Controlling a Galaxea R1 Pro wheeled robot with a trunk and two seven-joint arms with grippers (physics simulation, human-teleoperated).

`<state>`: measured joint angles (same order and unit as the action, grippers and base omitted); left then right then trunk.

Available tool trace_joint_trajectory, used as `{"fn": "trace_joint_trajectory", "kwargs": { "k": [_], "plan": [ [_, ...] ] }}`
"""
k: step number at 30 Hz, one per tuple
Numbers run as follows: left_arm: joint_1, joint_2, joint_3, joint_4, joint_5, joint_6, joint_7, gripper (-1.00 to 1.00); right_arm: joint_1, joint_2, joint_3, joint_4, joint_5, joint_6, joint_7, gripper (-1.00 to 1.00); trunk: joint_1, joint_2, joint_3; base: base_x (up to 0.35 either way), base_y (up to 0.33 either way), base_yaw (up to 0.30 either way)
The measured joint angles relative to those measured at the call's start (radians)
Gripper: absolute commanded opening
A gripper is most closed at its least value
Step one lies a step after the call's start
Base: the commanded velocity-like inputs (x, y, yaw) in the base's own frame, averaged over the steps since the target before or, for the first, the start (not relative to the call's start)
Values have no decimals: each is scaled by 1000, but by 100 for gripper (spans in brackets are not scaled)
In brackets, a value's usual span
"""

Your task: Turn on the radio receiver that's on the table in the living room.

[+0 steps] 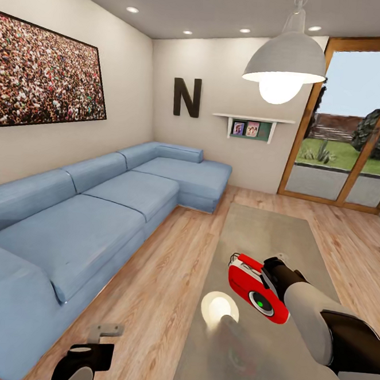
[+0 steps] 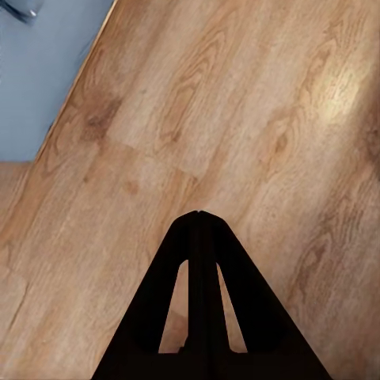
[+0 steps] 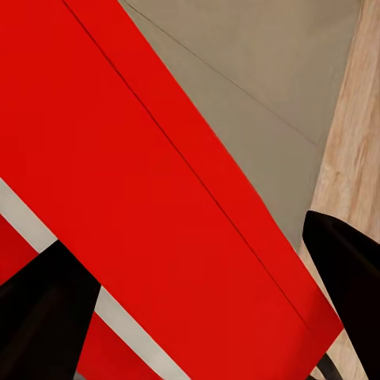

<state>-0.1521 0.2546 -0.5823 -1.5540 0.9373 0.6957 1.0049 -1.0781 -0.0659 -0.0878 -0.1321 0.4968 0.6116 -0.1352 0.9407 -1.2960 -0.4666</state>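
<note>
The red radio receiver (image 1: 250,283) is held tilted above the glossy grey-beige table (image 1: 267,231), its round dark dial (image 1: 261,303) showing a small green light. My right gripper (image 1: 273,267) is at the radio's far upper side, up against it. In the right wrist view the radio's red body (image 3: 142,182) with its white trim spreads between the two dark fingers (image 3: 39,317), which stand wide apart, gripping the radio. My left gripper (image 1: 101,333) hangs low over the wood floor beside the sofa, its fingers (image 2: 198,229) pressed together and holding nothing.
A long blue L-shaped sofa (image 1: 96,205) runs along the left wall under the crowd picture (image 1: 44,73). A white pendant lamp (image 1: 284,66) hangs above the table and is mirrored in its top. Wood floor (image 1: 172,257) separates sofa and table. Glass doors (image 1: 356,129) are at the far right.
</note>
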Motion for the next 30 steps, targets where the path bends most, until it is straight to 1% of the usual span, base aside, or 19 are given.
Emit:
{"fn": "trace_joint_trajectory", "kwargs": {
  "k": [8,10,12,13,14,15,16,17,18,19,21,24,25,26,27,28,29,30],
  "plan": [
    [0,0,4,0,0,3,0,-100,0,0,0,17,-5,10,1,-100,0,0,0,0,0,0],
    [0,0,4,0,1,4,0,-100,0,1,8,45,-1,12,1,-100,0,0,0,0,0,0],
    [0,0,5,0,1,4,0,-100,0,1,-4,60,-10,11,4,-100,0,0,0,0,0,0],
    [0,1,5,0,1,4,0,-100,0,1,5,72,-5,12,9,-100,0,0,0,0,0,0],
    [0,1,6,0,1,5,0,-100,0,1,21,95,10,14,41,-100,0,0,0,0,0,0],
    [0,1,7,0,1,6,0,-100,0,1,1,109,-8,12,59,-100,0,0,0,0,0,0],
    [0,1,7,0,1,6,0,-100,0,2,-20,108,-15,10,71,-100,0,0,0,0,0,0],
    [0,1,8,0,1,6,0,-100,0,2,-6,110,-6,12,76,-100,0,0,0,0,0,0],
    [0,0,9,0,1,7,0,-100,0,1,18,113,8,14,84,-100,0,0,0,0,0,0],
    [0,1,9,0,1,7,0,-100,0,1,19,113,10,14,88,-100,0,0,0,0,0,0],
    [0,1,10,0,2,7,0,-100,0,2,2,114,0,13,93,-100,0,0,0,0,0,0],
    [0,1,10,0,1,7,0,-100,0,1,16,114,8,13,102,-100,0,0,0,0,0,0],
    [0,1,10,0,1,7,0,-100,0,1,23,115,9,13,133,-100,0,0,0,0,0,0],
    [0,1,10,0,1,7,0,-100,0,-1,14,114,4,13,176,-100,0,0,0,0,0,0],
    [0,1,10,0,1,8,0,-100,0,-3,7,113,-1,14,232,-100,0,0,0,0,0,0],
    [0,1,10,0,1,8,0,-100,0,-12,14,113,5,15,327,-100,0,0,0,0,0,0],
    [0,1,10,0,1,8,0,-100,0,-20,0,109,3,19,389,-100,0,0,0,0,0,0],
    [0,1,10,0,1,8,0,-100,0,-25,-6,107,13,23,431,-100,0,0,0,0,0,0]
  ]
}}
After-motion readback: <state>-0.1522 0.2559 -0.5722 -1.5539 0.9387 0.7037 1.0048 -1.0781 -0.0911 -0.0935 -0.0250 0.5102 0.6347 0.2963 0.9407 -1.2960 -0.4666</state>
